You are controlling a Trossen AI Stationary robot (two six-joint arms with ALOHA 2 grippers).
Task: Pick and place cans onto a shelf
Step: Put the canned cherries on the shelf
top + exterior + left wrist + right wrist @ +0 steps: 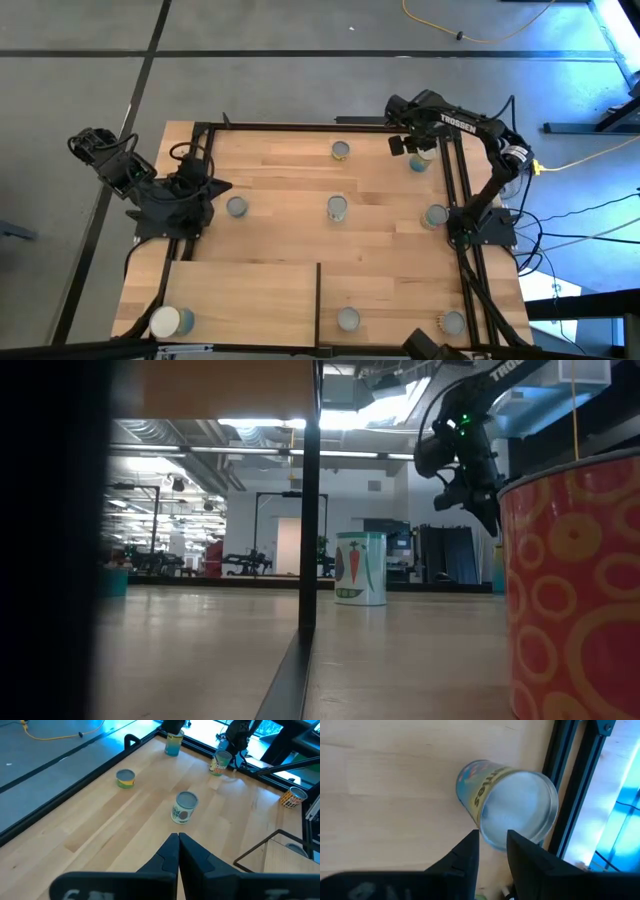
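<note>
Several small cans stand upright on the planked tabletop, among them one at the far right [420, 160], one in the middle [337, 207] and one near my left arm [237, 207]. A wider whitish-topped can [165, 322] stands on the pale shelf board [250, 295], whose black upright edge [318, 300] is on its right. My right gripper [408, 146] hangs open above the far-right can [512, 805], clear of it, as the low view [478, 495] also shows. My left gripper [177, 845] is shut and empty at the table's left side [213, 187].
More cans stand at the far middle [340, 150], the right [435, 215] and the near edge [348, 318] [453, 322]. A black frame rail [455, 200] runs along the right side, close to the far-right can [570, 785]. Bare planks lie between the cans.
</note>
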